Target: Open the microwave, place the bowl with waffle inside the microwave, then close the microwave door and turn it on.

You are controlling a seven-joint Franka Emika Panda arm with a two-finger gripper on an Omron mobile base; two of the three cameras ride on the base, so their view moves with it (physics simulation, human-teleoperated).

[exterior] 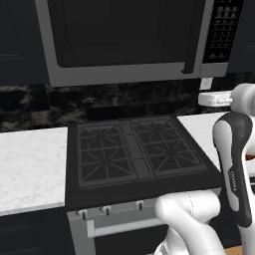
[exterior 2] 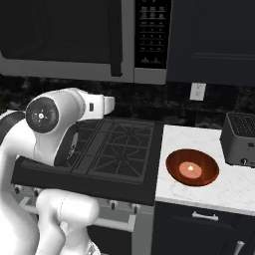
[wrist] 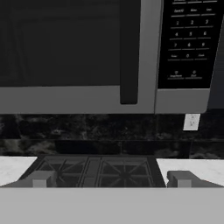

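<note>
Pincer [wrist: 109, 179] fingers spread apart, gripping nothing, facing my microwave door [wrist: 65, 48], which is closed. Bowl [exterior 2: 192, 168] with waffle [exterior 2: 190, 168] sits on the counter's [exterior 2: 234, 191] left edge beside the stove [exterior 2: 119, 149].

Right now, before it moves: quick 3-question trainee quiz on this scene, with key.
1. True or false: the microwave door is shut.
2. The bowl sits on: A) the stove B) the counter right of the stove C) the toaster.
3. What lies in the bowl?

Key:
1. True; the handle lies flat against the frame.
2. B.
3. The waffle.
</note>
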